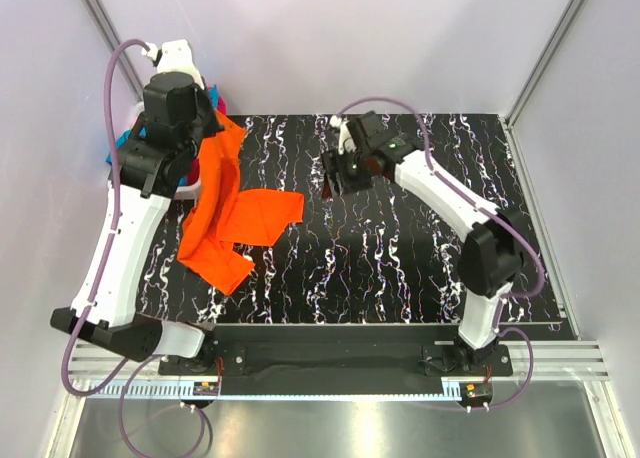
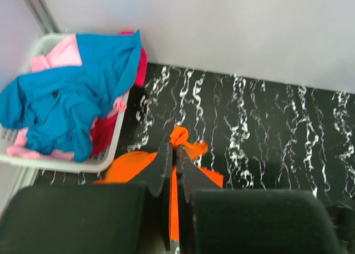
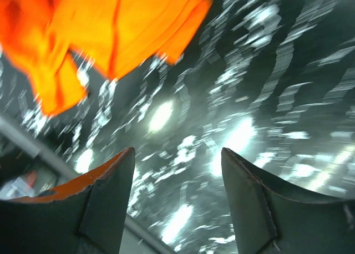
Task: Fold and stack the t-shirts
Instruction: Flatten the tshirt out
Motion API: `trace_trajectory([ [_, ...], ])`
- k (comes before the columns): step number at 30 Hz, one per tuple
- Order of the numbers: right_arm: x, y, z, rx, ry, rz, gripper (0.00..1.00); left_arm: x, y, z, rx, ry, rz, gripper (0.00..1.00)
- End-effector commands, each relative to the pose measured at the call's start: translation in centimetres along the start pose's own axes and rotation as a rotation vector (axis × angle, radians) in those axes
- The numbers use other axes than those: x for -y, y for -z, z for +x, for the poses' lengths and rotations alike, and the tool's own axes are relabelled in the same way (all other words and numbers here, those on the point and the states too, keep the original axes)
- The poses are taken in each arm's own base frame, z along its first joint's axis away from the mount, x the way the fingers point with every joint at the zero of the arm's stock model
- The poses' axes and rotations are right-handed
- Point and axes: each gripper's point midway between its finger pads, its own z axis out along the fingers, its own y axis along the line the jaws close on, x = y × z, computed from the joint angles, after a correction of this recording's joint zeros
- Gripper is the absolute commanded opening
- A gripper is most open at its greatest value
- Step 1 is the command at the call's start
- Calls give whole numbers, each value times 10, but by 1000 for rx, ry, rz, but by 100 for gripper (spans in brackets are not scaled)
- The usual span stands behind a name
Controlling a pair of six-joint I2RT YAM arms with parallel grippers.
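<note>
The vivid orange t-shirt (image 1: 232,216) hangs from my left gripper (image 1: 205,128) and trails crumpled onto the black marbled table (image 1: 400,258). In the left wrist view my left gripper (image 2: 175,150) is shut on a bunch of the orange t-shirt (image 2: 188,140). My right gripper (image 1: 335,175) hovers open and empty right of the shirt; in the right wrist view its gripper (image 3: 177,154) is open over the table, with the orange t-shirt (image 3: 111,32) ahead. Teal-blue (image 2: 72,93), pink (image 2: 58,54) and red (image 2: 105,135) shirts lie piled in the basket.
The white slatted basket (image 2: 66,164) stands at the table's far left corner, partly hidden behind my left arm in the top view (image 1: 128,143). Pale walls enclose the table at the back and sides.
</note>
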Motion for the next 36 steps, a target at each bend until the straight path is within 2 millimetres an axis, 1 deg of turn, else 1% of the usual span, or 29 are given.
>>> trace_trajectory([
  [1, -53, -12, 10, -52, -34, -278, 70, -13, 22, -22, 105, 86, -33, 0],
  [2, -56, -21, 15, -70, -41, -296, 69, -17, 20, -15, 94, 84, -50, 0],
  [4, -68, -26, 20, -97, -53, -364, 68, -27, 28, -16, 112, 103, -91, 0],
  [5, -72, -33, 25, -114, -58, -384, 68, -31, 28, -12, 108, 105, -111, 0],
  [7, -88, -38, 25, -117, -41, -445, 68, -45, 37, -13, 134, 135, -171, 0],
  [8, -91, -46, 28, -130, -36, -453, 68, -50, 38, -9, 133, 156, -196, 0],
  [9, -99, -46, 23, -120, -11, -471, 67, -58, 41, -8, 144, 170, -236, 0],
  [10, -102, -50, 21, -119, -2, -479, 66, -63, 49, -9, 159, 188, -248, 0],
  [11, -100, -62, 24, -136, -3, -480, 66, -66, 49, -5, 155, 192, -262, 0],
  [12, -105, -62, 14, -118, 14, -497, 66, -70, 52, -4, 165, 215, -281, 0],
  [13, -107, -66, 11, -117, 21, -512, 66, -74, 57, -4, 174, 226, -289, 0],
  [14, -103, -81, 17, -147, 16, -514, 65, -76, 58, 1, 167, 237, -301, 0],
  [15, -107, -81, 3, -118, 49, -531, 65, -79, 60, 1, 171, 243, -315, 0],
  [16, -103, -101, 12, -158, 43, -530, 65, -81, 61, 3, 172, 247, -320, 0],
  [17, -101, -107, 14, -182, 43, -521, 65, -83, 64, 5, 170, 249, -326, 0],
  [18, -105, -107, -5, -140, 78, -527, 64, -85, 65, 5, 171, 252, -333, 0],
  [19, -101, -117, -8, -138, 80, -501, 64, -86, 67, 6, 171, 254, -333, 0],
  [20, -91, -139, 7, -193, 61, -471, 64, -86, 68, 9, 163, 250, -336, 0],
  [21, -95, -138, -11, -145, 88, -477, 64, -87, 69, 10, 160, 252, -337, 0],
  [22, -87, -157, -3, -167, 80, -453, 64, -87, 71, 10, 161, 258, -334, 0],
  [23, -87, -163, -3, -167, 85, -446, 64, -88, 72, 13, 150, 256, -335, 0],
  [24, -88, -163, -14, -132, 102, -448, 64, -88, 74, 15, 147, 259, -331, 0],
  [25, -82, -174, -11, -136, 101, -426, 64, -88, 74, 17, 141, 259, -332, 0],
  [27, -81, -180, -19, -102, 112, -420, 64, -90, 77, 22, 128, 262, -329, 0],
  [30, -79, -195, -16, -92, 108, -428, 64, -86, 78, 31, 97, 262, -308, 0],
  [31, -80, -201, -12, -101, 102, -445, 64, -86, 79, 33, 93, 265, -303, 0],
  [34, -86, -210, -11, -86, 88, -485, 63, -83, 79, 41, 71, 269, -279, 0],
  [35, -89, -213, -15, -59, 97, -495, 62, -82, 78, 45, 62, 267, -274, 0],
  [36, -90, -217, -11, -65, 88, -499, 62, -81, 78, 46, 56, 268, -265, 0],
])
